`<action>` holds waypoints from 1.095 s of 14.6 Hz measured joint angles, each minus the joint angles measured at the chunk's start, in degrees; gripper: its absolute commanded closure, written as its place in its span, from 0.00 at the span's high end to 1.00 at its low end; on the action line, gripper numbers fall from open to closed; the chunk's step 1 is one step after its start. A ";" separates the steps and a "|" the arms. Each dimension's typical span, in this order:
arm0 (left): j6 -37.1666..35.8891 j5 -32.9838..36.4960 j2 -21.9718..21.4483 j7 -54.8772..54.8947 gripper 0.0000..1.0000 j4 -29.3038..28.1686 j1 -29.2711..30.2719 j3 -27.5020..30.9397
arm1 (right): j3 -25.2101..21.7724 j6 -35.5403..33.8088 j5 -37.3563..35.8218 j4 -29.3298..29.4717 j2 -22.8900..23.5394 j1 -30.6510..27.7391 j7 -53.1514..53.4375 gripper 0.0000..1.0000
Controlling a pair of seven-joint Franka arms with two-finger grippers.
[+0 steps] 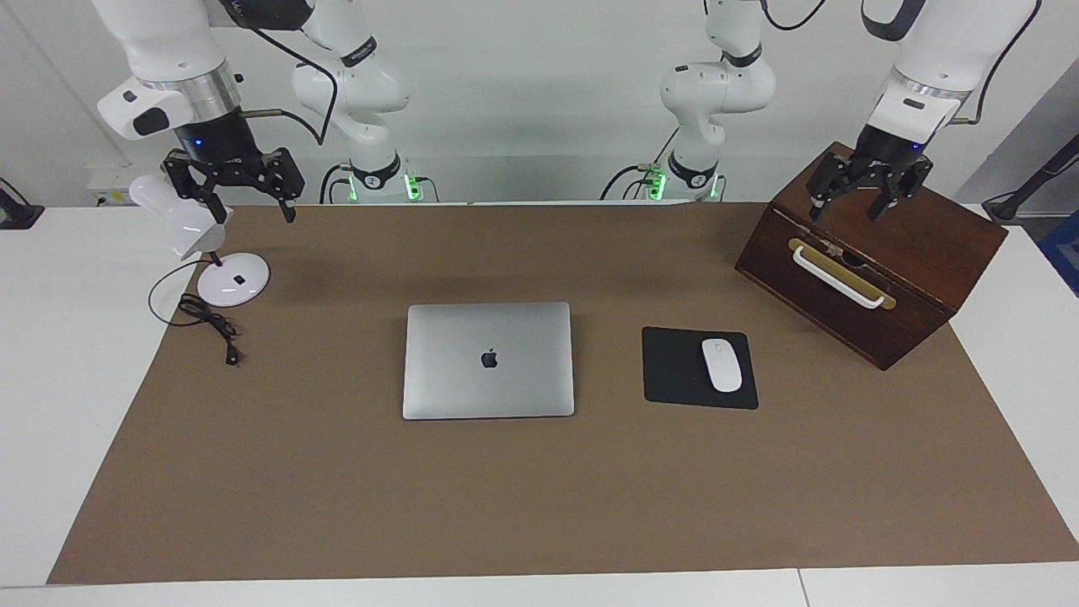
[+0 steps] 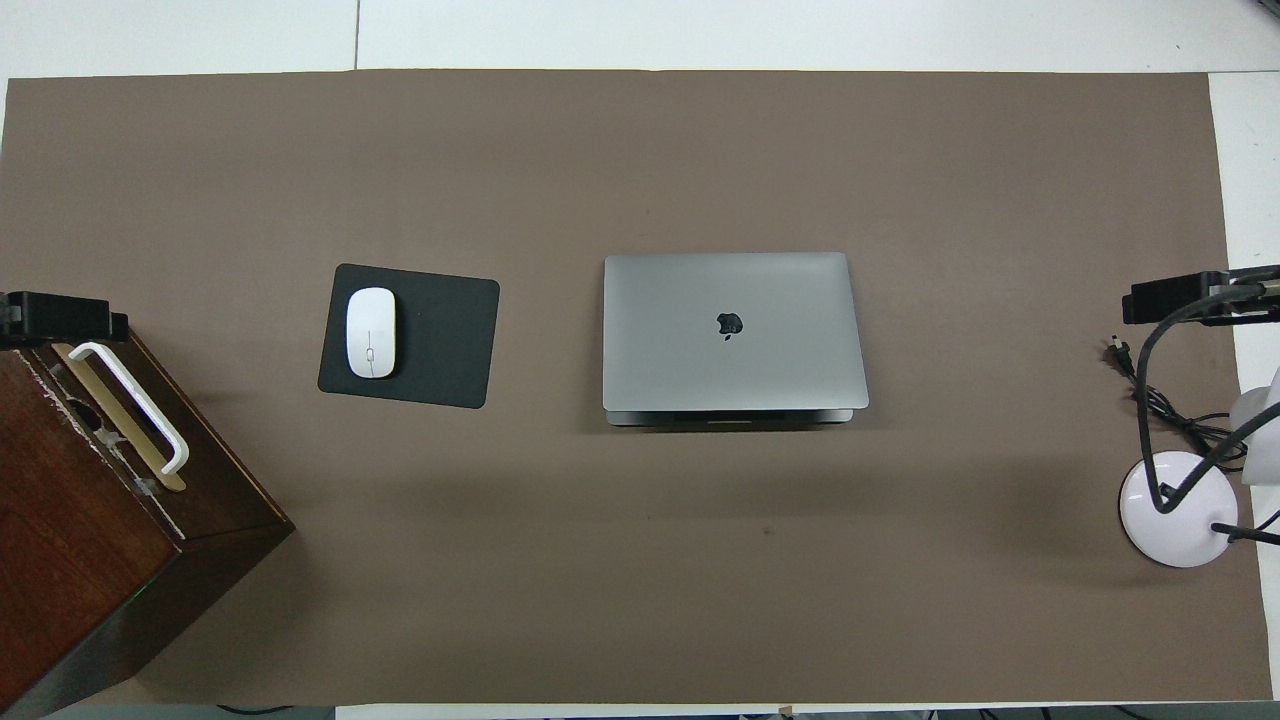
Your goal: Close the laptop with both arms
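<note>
Silver-grey metal laptop (image 1: 488,360) lies with its lid nearly down at the middle of the brown table mat (image 1: 539,497), logo facing up. The lid appears slightly ajar, so I judge the closing not yet done. In the overhead view a thin strip of the base shows under the lid's edge nearer the robots; the lid does not sit flush there.

Left gripper (image 1: 858,202) hangs over the dark wooden box (image 1: 868,261) at the left arm's end of the table, fingers spread wide and holding nothing. Right gripper (image 1: 246,196) hangs above the white desk lamp (image 1: 202,244) at the right arm's end, fingers likewise spread and empty. Both stand well apart from the laptop.

Black mouse pad (image 1: 679,367) with a white mouse (image 1: 722,364) on it lies beside the laptop, toward the left arm's end. The box, with a white handle (image 1: 837,276) on its front, stands angled to the mat's edge.

Limits of view:
- Overhead, only dark slivers of the grippers show at the frame edges, and the box is cut off.
- The lamp's head is partly covered by the right gripper in the facing view.
- The lamp's black cable (image 1: 206,319) lies loose on the mat, plug unattached.
- The laptop's screen and keyboard are hidden.
</note>
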 measured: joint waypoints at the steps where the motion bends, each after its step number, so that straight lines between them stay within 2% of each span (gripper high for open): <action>1: -2.27 -0.03 1.30 0.00 1.00 2.65 0.10 -0.01 | 0.00 0.00 0.00 -0.03 0.00 0.00 0.00 1.00; 4: -5.44 -0.04 4.07 -0.01 1.00 6.14 0.18 -0.06 | 0.00 0.02 0.00 -0.08 0.00 0.00 0.00 1.00; 8: -6.48 -0.04 6.28 -0.01 1.00 6.23 0.21 -0.08 | -0.02 0.02 0.00 -0.11 0.00 -0.03 0.00 1.00; 16: -7.19 2.49 7.11 -0.01 1.00 5.87 0.23 -0.37 | -0.04 0.02 0.00 -0.14 0.00 -0.10 0.00 1.00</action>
